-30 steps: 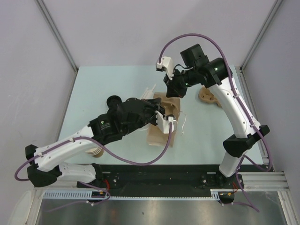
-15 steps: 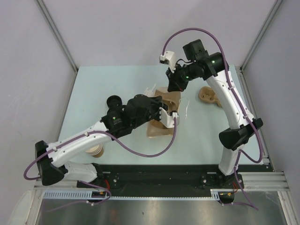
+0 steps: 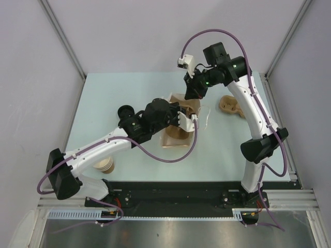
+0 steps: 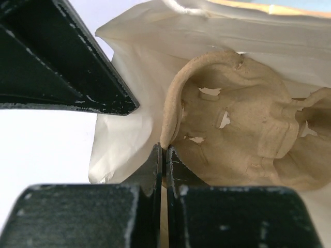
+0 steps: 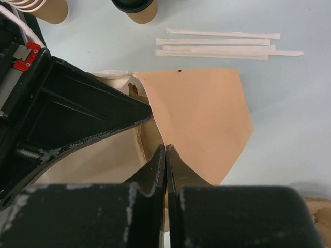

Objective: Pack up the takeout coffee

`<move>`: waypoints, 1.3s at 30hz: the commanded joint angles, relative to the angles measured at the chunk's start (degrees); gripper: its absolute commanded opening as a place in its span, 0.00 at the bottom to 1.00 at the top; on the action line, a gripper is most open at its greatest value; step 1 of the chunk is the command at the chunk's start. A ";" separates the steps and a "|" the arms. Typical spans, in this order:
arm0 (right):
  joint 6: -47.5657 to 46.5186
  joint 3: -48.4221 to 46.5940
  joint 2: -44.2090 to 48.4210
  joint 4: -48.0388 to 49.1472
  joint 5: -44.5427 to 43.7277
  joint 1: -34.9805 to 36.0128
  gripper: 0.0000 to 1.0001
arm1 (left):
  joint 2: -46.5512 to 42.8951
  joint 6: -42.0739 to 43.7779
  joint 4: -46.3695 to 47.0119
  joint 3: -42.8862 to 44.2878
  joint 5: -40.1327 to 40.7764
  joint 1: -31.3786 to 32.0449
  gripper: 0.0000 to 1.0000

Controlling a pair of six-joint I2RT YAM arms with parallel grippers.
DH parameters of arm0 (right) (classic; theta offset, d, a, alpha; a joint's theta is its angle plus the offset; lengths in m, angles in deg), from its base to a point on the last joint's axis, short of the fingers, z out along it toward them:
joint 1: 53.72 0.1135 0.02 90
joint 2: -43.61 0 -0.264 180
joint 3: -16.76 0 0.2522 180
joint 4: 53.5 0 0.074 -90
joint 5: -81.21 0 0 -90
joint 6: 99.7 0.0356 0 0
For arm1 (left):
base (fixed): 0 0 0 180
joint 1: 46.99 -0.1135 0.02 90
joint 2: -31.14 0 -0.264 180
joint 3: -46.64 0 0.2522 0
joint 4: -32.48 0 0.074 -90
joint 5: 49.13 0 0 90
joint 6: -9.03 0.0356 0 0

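Grey panels (image 3: pixel 129 36) enclose a pale table (image 3: pixel 114 88), with a brown paper bag (image 5: pixel 201 113) at its centre.

1. Change noted: over the last second I have driven the left arm toward 1 o'clock. The right arm has drawn the bag's upper edge up and toward 12 o'clock. The bag now looks shorter from above and its mouth stands open.
2. Left gripper (image 4: pixel 164 155): jaws pressed together on the rim of the pulp carrier (image 4: pixel 232 129), which now sits inside the bag's pale lining.
3. Right gripper (image 5: pixel 165 152): jaws pinching the bag's edge, holding the mouth up.
4. Takeout coffee (image 5: pixel 134 9): lidded, standing on the table outside the bag, at 12 o'clock in the right wrist view. The stack of cups (image 5: pixel 44 9) is at its 9 o'clock and the wrapped straws (image 5: pixel 222 44) are at its 4 o'clock.
5. A second carrier (image 3: pixel 230 106) lies at 3 o'clock of the bag.

Meaning for the task: I judge the carrier is nearly seated. The coffee is not yet packed, and both grippers are occupied.
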 commanded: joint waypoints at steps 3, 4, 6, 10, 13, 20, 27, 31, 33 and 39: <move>-0.41 -2.14 -1.26 0.86 2.98 -1.03 0.00 | 0.84 -2.80 6.56 -3.39 -0.67 -0.67 0.00; -0.41 -2.14 -1.35 0.95 3.16 -1.12 0.00 | 1.19 -3.24 6.74 -3.92 -0.58 -0.76 0.00; -0.41 -2.23 -1.70 1.12 3.16 -1.29 0.00 | 1.63 -3.94 6.48 -4.10 0.12 -1.11 0.00; -0.24 -2.32 -2.23 1.48 3.68 -1.73 0.00 | 2.43 -5.00 4.98 -4.10 0.30 -1.47 0.00; -0.06 -2.41 -2.58 1.74 4.04 -1.91 0.00 | 3.04 -5.52 3.75 -4.01 -0.14 -1.90 0.00; -0.15 -2.50 -3.11 2.09 4.30 -2.00 0.00 | 5.76 -7.72 1.12 -2.52 -1.11 -3.13 0.00; -0.85 -2.41 -3.20 1.83 4.48 -2.44 0.00 | 6.73 -8.77 -1.78 -0.50 -1.99 -4.10 0.14; -0.94 -2.32 -3.46 1.83 4.74 -2.53 0.00 | 6.38 -9.48 -2.93 2.31 -2.16 -4.10 0.29; -0.85 -2.32 -3.55 1.83 4.74 -2.52 0.00 | 6.12 -9.65 -3.45 3.19 -2.08 -4.10 0.32; -0.85 -2.41 -3.55 1.74 4.74 -2.26 0.00 | 5.42 -10.18 -3.29 6.27 -1.55 -4.02 0.41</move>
